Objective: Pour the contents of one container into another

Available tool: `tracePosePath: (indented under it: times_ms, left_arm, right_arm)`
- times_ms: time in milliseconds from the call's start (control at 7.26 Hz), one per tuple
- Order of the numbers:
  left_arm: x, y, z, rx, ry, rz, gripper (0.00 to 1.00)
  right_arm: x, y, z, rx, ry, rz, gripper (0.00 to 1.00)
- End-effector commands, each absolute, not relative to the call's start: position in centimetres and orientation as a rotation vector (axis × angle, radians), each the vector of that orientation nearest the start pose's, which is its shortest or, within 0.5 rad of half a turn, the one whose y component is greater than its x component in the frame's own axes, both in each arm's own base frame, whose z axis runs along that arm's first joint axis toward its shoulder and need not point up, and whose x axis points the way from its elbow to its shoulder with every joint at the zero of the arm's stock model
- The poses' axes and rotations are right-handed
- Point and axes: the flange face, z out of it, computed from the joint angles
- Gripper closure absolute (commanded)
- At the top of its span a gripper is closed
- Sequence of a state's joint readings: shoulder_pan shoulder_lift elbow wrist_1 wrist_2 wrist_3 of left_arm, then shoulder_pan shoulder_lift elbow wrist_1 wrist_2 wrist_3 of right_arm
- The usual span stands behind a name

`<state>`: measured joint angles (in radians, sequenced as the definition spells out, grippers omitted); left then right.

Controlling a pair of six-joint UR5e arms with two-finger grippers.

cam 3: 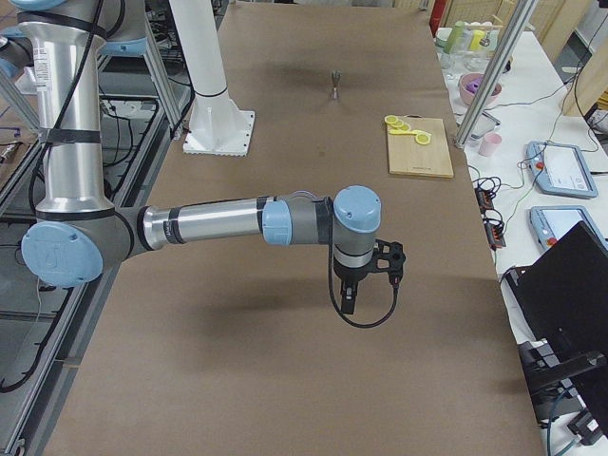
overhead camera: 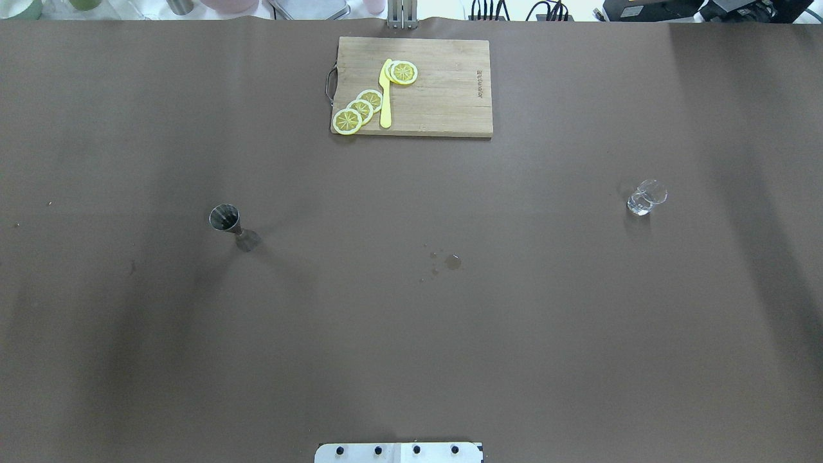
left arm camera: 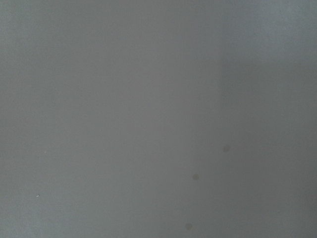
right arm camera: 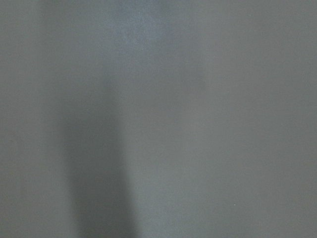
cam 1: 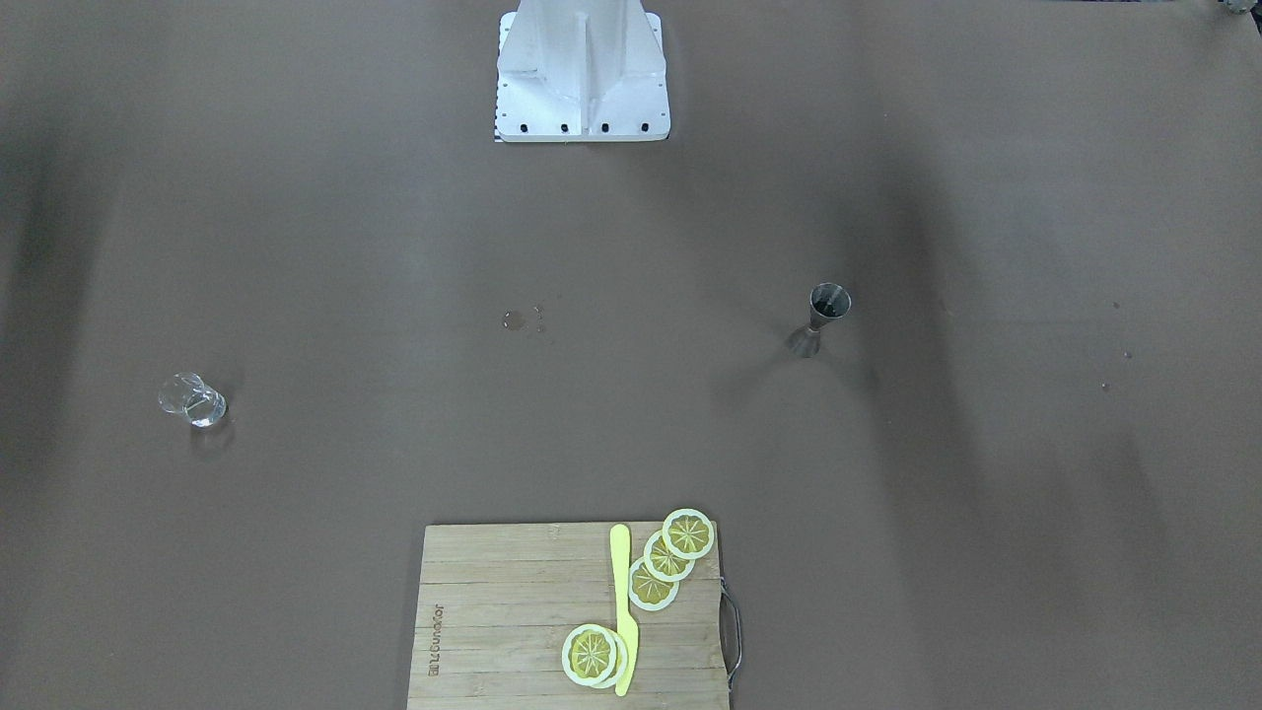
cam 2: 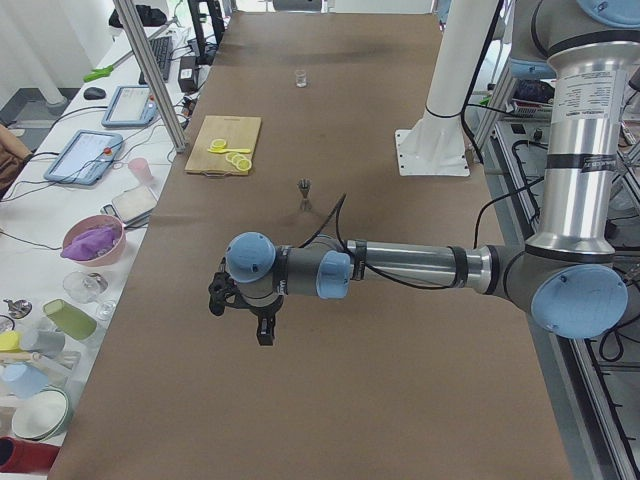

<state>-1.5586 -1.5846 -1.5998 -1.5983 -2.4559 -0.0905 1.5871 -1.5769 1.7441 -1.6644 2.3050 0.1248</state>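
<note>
The small clear glass cup (cam 1: 194, 399) stands upright on the brown table, on the robot's right side (overhead camera: 646, 197). The grey steel hourglass jigger (cam 1: 821, 318) stands upright on the robot's left side (overhead camera: 231, 226), far from the cup. Neither gripper appears in the overhead or front-facing views. In the exterior left view my left gripper (cam 2: 265, 335) hangs above bare table, nearer the camera than the jigger (cam 2: 305, 190). In the exterior right view my right gripper (cam 3: 348, 302) also hangs over bare table. I cannot tell whether either is open or shut. Both wrist views show only table surface.
A wooden cutting board (overhead camera: 443, 96) with lemon slices (overhead camera: 360, 109) and a yellow knife (overhead camera: 385, 96) lies at the far table edge. Small wet spots (overhead camera: 450, 262) mark the table's middle. The white robot base (cam 1: 582, 74) stands at the near edge.
</note>
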Motion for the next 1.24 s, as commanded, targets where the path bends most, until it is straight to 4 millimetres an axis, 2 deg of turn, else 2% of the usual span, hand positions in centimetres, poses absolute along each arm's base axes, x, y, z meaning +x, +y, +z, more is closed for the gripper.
tracePosePath:
  times_ms: [0,276,413,551,964,1102]
  left_arm:
    - [-5.1,-50.3,62.3,0.027,0.887,-0.041,0.02]
    - [-5.1,-50.2,62.4,0.025,0.887,-0.041,0.02]
    - [-5.1,-50.3,61.3,0.043,0.889,-0.034,0.02]
    - [-5.1,-50.2,61.9,0.019,0.891,-0.043,0.02]
    - [-5.2,-50.0,61.6,0.026,0.892,-0.043,0.02]
    - [-5.1,-49.0,61.6,0.025,0.892,-0.042,0.02]
  right_arm:
    - [7.6,-48.8,58.3,0.042,-0.736,0.105,0.0]
    - [7.6,-48.8,58.2,0.044,-0.738,0.105,0.0]
    - [7.6,-48.7,58.1,0.044,-0.738,0.105,0.0]
    - [7.5,-48.7,58.0,0.045,-0.74,0.105,0.0]
    - [7.5,-48.8,57.9,0.048,-0.741,0.104,0.0]
    - [7.5,-48.7,58.0,0.045,-0.741,0.105,0.0]
